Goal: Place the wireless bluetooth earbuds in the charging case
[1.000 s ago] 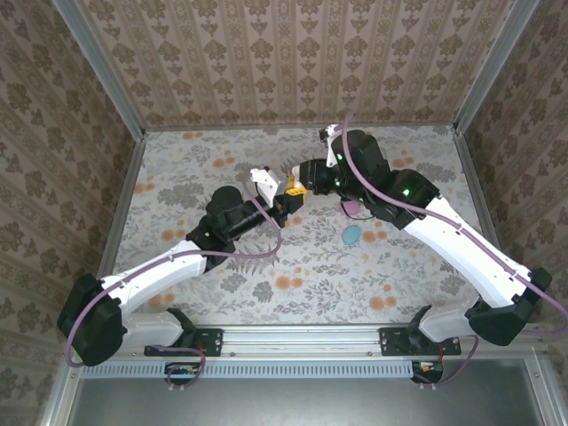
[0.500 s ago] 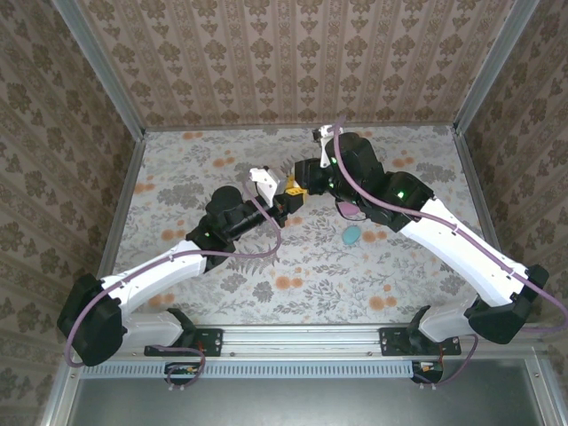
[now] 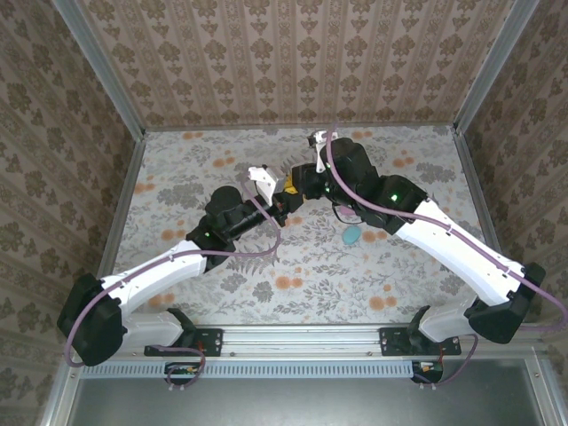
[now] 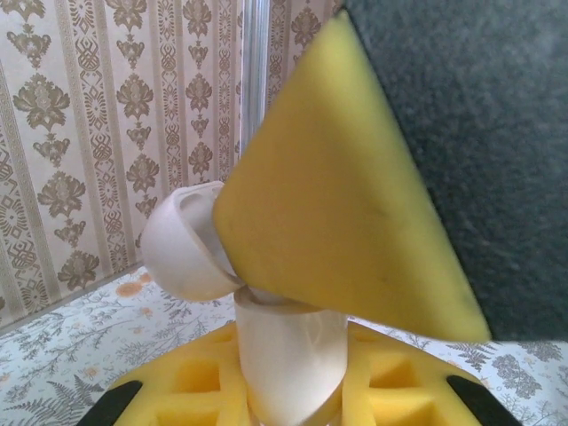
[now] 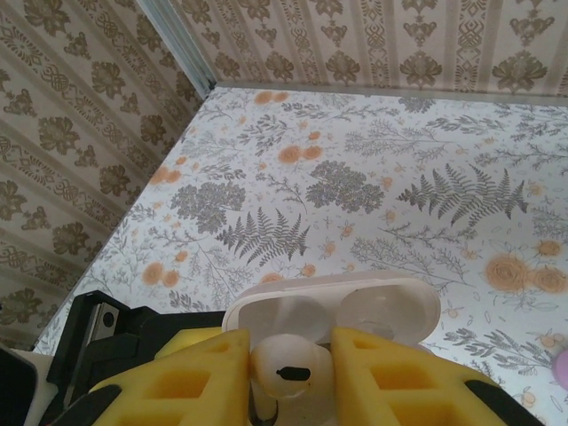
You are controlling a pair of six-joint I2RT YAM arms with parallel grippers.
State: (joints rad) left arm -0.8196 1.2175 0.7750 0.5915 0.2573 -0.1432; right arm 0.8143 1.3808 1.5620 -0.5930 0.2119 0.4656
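Top external: the left hand (image 3: 284,202) and right hand (image 3: 295,185) meet above the tabletop (image 3: 195,169). Left wrist: the left hand squeezes an open white case (image 4: 288,364). Right wrist: the right hand pinches a tiny white earbud (image 5: 284,373) right beside that case.

Left gripper (image 3: 282,201), clamped on an open white case (image 5: 333,306), and right gripper (image 3: 297,184), pinching an earbud (image 5: 284,373), meet nose to nose over mid-table, leaving no gap to pass between them. A teal case (image 3: 352,234) and what looks like a pink one (image 5: 563,369) lie by the right forearm. The table's (image 3: 177,186) left half and far strip lie open; papered walls (image 3: 293,62) close three sides.
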